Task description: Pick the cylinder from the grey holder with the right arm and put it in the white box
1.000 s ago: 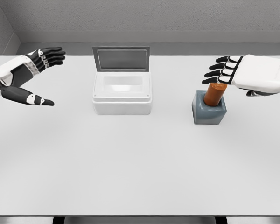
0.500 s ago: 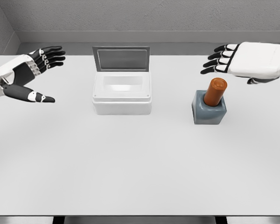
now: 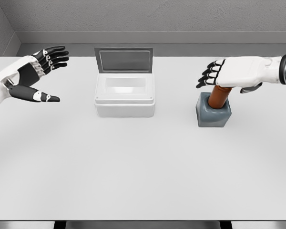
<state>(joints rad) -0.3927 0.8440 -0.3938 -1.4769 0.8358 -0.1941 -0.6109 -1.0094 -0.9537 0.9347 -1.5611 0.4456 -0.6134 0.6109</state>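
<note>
One white right hand (image 3: 229, 74), fingers spread and holding nothing, hovers at right over the orange-brown cylinder (image 3: 219, 98) in its grey block holder (image 3: 213, 117), apparently lining up a grasp.

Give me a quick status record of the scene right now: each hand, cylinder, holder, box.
right hand: over the cylinder's top, fingers spread, holding nothing
left hand: open, raised at far left, apart from everything
cylinder: orange, upright in the holder, top hidden by the right hand
holder: grey, on the table right of the box
box: white, lid up, nothing seen inside
grasp: not yet made
</note>
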